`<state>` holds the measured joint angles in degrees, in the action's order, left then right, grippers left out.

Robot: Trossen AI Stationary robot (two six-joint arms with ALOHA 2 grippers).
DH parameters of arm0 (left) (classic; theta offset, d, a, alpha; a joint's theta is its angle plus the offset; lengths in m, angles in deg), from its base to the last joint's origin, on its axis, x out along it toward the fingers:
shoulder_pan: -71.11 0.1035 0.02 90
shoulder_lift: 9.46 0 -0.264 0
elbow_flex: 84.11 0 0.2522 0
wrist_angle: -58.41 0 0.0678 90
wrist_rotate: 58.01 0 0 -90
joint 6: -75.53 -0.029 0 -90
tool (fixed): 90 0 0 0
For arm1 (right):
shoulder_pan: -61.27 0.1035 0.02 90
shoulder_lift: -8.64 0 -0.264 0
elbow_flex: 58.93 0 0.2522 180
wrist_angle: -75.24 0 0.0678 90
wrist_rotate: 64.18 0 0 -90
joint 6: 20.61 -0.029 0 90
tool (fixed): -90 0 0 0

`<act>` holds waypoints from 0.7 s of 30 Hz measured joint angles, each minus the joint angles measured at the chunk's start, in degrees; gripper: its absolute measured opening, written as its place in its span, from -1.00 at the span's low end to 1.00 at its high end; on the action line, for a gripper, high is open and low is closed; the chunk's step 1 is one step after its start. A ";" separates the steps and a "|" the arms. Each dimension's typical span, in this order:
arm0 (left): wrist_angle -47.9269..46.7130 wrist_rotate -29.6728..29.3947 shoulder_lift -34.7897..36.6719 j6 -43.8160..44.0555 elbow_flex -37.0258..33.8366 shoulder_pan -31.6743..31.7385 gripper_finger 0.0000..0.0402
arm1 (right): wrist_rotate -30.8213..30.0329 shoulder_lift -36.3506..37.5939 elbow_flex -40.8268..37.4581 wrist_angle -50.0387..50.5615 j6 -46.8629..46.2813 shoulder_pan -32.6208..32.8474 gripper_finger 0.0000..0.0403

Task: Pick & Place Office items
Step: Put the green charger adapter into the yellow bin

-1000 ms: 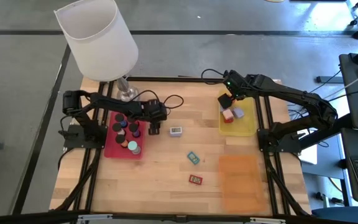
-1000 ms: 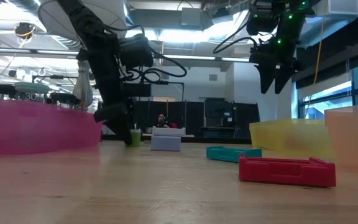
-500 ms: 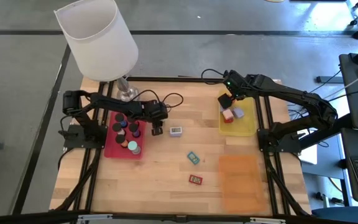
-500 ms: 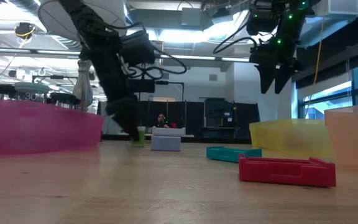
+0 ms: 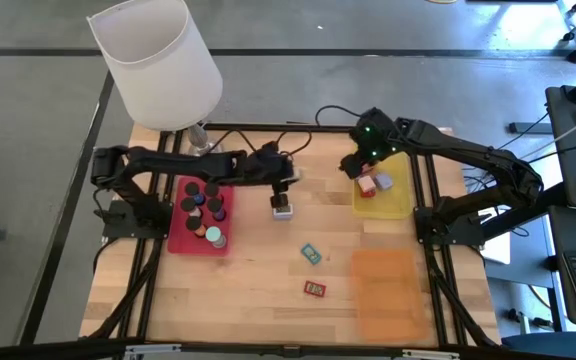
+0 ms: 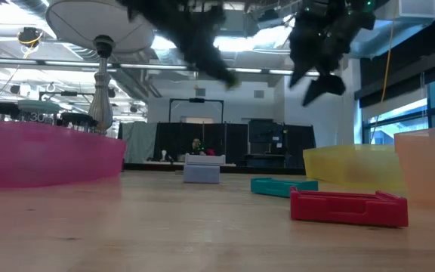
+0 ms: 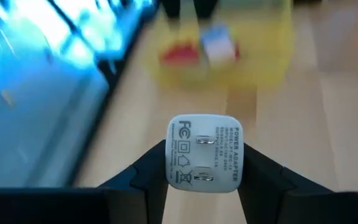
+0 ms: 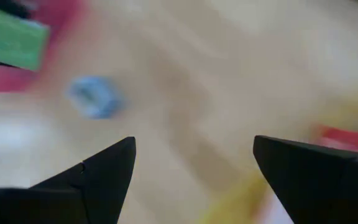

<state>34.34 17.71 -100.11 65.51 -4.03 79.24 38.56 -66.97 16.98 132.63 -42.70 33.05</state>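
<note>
Two trays flank the table centre. Left, a red tray [image 5: 180, 238] holds round pieces. The left gripper [image 5: 282, 207] is closed on a white power adapter [image 7: 204, 152], likely light, rigid, gripped by its flat sides. Right gripper [image 5: 354, 165], fingers spread, hovers by the yellow tray [image 5: 400, 205].

White power adapter [image 7: 204, 152], prongs facing the left wrist camera, is held above the wood table. Nearer the front lie a flat teal rectangle [image 5: 311, 254] and a flat red one [image 5: 314, 289]. Black and teal round pieces [image 5: 203, 208] fill the red mat; small blocks [image 5: 373, 184] sit on the yellow one.
</note>
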 joint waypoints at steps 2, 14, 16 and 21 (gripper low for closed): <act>0.12 -2.93 0.68 -5.03 3.22 -1.88 -0.27 | 6.88 0.00 0.00 -3.28 -0.34 0.36 0.64; 0.30 -25.80 4.98 -26.20 18.53 -11.97 -0.27 | 36.07 1.68 0.00 -39.87 -20.23 0.42 0.64; 1.94 -28.60 5.66 -28.67 19.84 -13.03 -0.27 | 37.28 1.68 0.00 -48.28 -25.40 0.84 0.64; 11.82 -29.57 6.05 -36.33 21.12 -15.00 -0.27 | 37.28 1.68 0.00 -65.94 -36.09 2.83 0.64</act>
<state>46.16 -11.86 -94.06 29.19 17.09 64.24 75.84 -65.29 16.98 66.68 -78.79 35.88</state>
